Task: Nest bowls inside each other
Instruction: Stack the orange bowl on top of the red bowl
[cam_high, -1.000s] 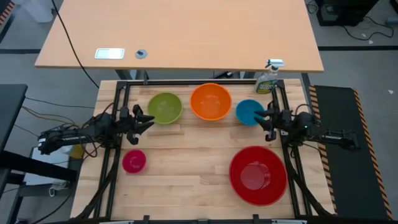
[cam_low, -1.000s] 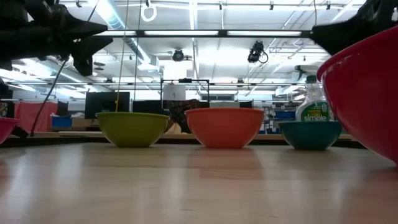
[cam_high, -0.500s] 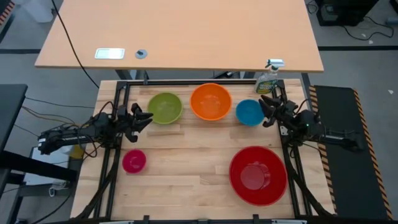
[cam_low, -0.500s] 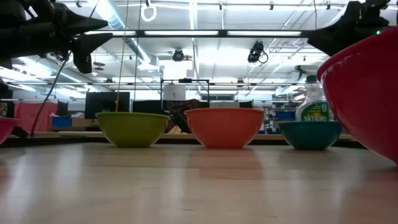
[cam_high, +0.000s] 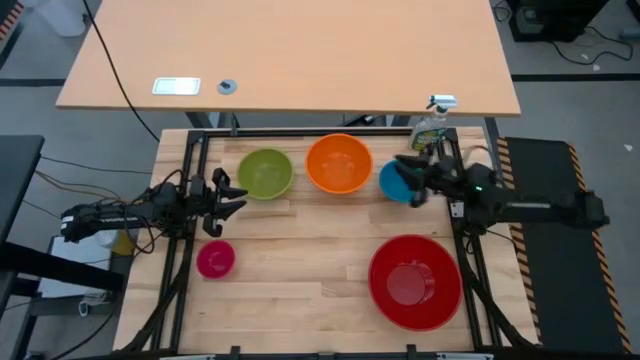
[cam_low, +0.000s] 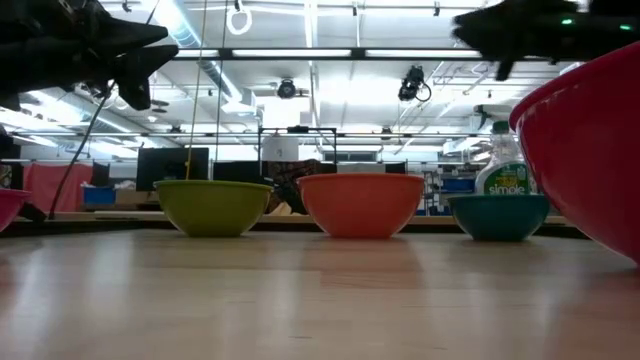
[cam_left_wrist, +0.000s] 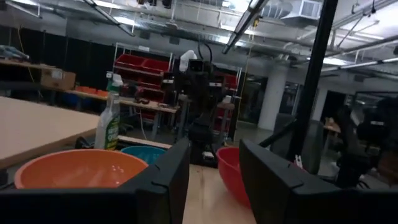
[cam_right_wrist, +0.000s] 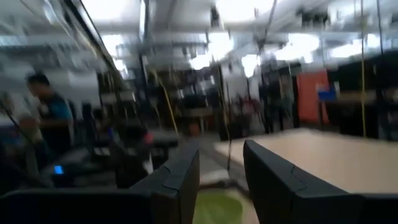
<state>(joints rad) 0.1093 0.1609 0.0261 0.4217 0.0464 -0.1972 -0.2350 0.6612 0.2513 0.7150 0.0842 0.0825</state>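
Five bowls sit on their bases on the wooden table. Along the far side stand the lime green bowl (cam_high: 265, 173), the orange bowl (cam_high: 339, 163) and the blue bowl (cam_high: 398, 181). The pink bowl (cam_high: 215, 259) is at the near left, the red bowl (cam_high: 415, 281) at the near right. My left gripper (cam_high: 238, 195) hovers open at the left edge, near the green bowl. My right gripper (cam_high: 405, 168) hangs open in the air above the blue bowl. Nothing is between either pair of fingers.
A green spray bottle (cam_high: 431, 127) stands at the far right corner, just behind the blue bowl. A black metal frame (cam_high: 300, 131) runs around the table. The middle of the table between the bowls is bare wood. A second table stands beyond the far edge.
My right gripper has risen and swung from the table's right edge toward the left, coming over the blue bowl, with its fingers as far apart as before. My left gripper has rolled a little in place. No bowl has moved.
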